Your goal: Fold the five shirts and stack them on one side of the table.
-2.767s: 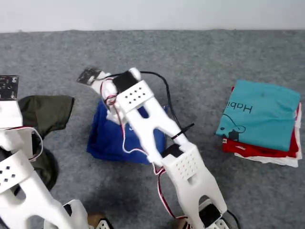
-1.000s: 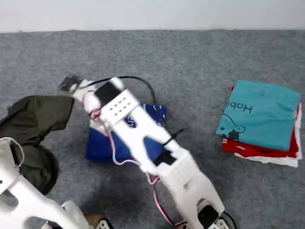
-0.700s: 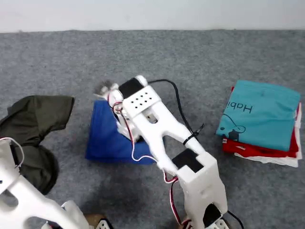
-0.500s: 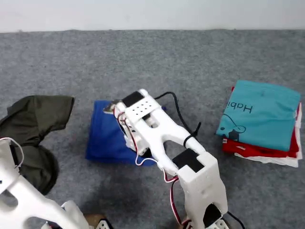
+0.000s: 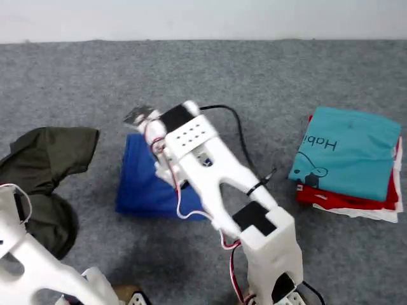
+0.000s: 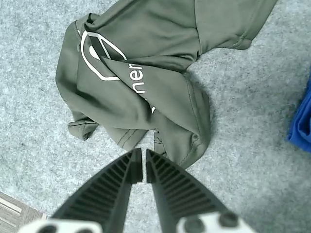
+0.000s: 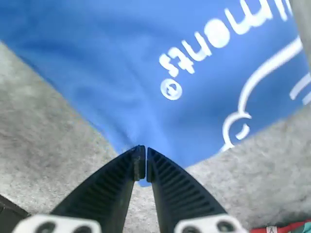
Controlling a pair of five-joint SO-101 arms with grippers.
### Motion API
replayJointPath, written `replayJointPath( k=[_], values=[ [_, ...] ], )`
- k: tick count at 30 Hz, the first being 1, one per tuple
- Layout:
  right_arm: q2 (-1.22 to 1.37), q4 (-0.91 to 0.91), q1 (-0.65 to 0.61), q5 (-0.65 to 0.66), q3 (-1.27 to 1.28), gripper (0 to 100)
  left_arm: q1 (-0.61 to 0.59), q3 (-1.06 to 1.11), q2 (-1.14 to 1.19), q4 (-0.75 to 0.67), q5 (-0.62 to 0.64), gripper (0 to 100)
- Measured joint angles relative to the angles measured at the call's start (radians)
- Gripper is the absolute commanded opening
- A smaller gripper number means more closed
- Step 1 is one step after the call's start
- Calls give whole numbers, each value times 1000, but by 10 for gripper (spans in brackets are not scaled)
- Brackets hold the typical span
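Observation:
A blue shirt (image 5: 141,187) with white print lies folded at the middle of the grey table. My right arm (image 5: 210,165) stretches over it from the front. In the right wrist view my right gripper (image 7: 141,165) is shut on nothing, just above a corner of the blue shirt (image 7: 121,82), which narrows to the fingertips. An olive shirt (image 5: 48,159) lies crumpled at the left. My left gripper (image 6: 144,167) is shut and holds nothing, just off the olive shirt's (image 6: 141,73) hem. A teal shirt (image 5: 348,151) tops a stack of red (image 5: 331,198) and white (image 5: 375,213) shirts at the right.
The grey carpeted table (image 5: 267,82) has bare room at the back and between the blue shirt and the stack. My left arm's white body (image 5: 28,260) stands at the front left corner. A pale wall runs along the far edge.
My right gripper swung from over the blue shirt's left side back across it, dipped low, then rose again over its near right part. The left arm pulled back off the olive shirt earlier.

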Motion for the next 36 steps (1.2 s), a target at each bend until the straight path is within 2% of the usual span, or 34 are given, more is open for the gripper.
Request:
replayJointPath(
  k=[5,10,14,21,27,33,36],
  values=[
    [123,-80,-91,0,0,10,0,21,0,0,0,23],
    [256,-94,-103,0,-40,10,0,46,0,0,-3,23],
    [253,20,-104,0,-141,10,0,46,0,0,-3,23],
    [26,28,-98,-69,-133,10,0,46,0,0,-3,23],
    [-173,28,-31,-212,72,15,0,46,0,0,-6,23],
    [-301,28,54,-470,238,17,0,46,0,0,-6,23],
    [-313,26,95,-560,250,90,0,46,0,0,-6,23]
  ],
)
